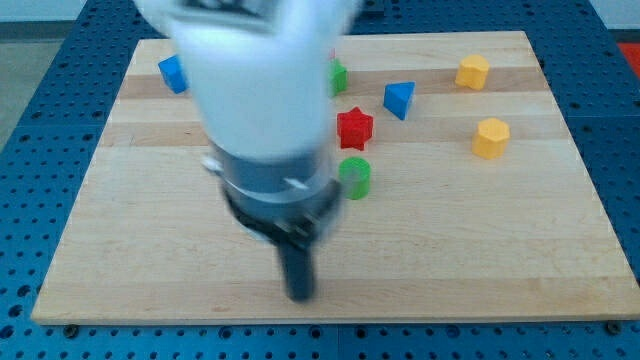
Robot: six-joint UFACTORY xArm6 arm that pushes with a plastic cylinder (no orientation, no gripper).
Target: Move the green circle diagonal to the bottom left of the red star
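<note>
My tip (299, 294) sits near the bottom edge of the wooden board (500, 260), down and to the view's left of the green circle (354, 177), well apart from it and touching no block; the arm carries no pincer, only the rod, and holds nothing. The green circle stands just below the red star (354, 127); a blue triangle (399, 99) lies right of the star, two yellow blocks (473, 71) (490, 138) farther right, a blue block (173, 74) at top left, and another green block (339, 76) peeks from behind the blurred arm.

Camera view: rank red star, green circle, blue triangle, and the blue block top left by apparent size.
1. Red star
2. Blue triangle and green circle: look alike, the circle partly behind the arm, so unranked.
3. Blue block, top left; smallest, though farther away.
</note>
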